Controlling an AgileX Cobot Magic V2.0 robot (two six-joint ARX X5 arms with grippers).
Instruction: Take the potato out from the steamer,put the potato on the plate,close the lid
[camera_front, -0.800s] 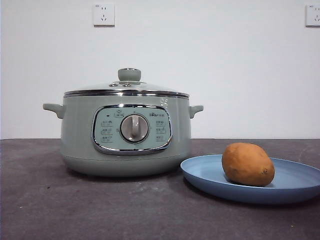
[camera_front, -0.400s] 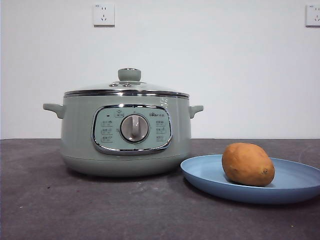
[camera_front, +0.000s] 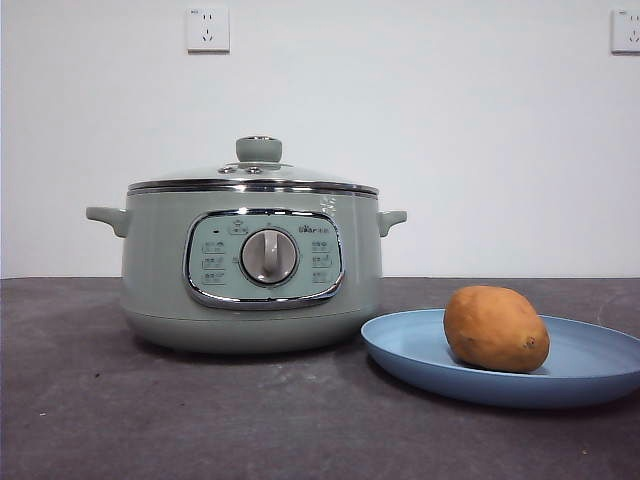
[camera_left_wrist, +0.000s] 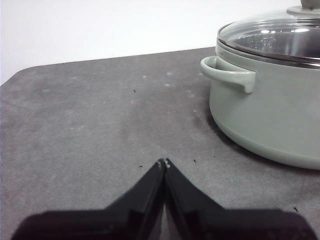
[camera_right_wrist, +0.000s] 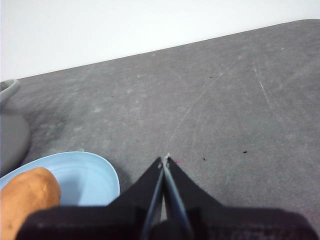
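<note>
left end effector (camera_left_wrist: 164, 163) closed, empty, near steamer (camera_left_wrist: 270, 115) | right end effector (camera_right_wrist: 165, 160) closed, empty, beside plate (camera_right_wrist: 95, 172)

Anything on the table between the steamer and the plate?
Nothing: the front view shows only bare dark tabletop between the steamer and the plate.

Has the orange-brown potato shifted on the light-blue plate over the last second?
No. The orange-brown potato sits at the same spot on the light-blue plate, equally far from the sage-green steamer.

Dark grey table (camera_front: 200, 420) before a plain white wall (camera_front: 450, 130) bearing two white sockets (camera_front: 208, 29)
</note>
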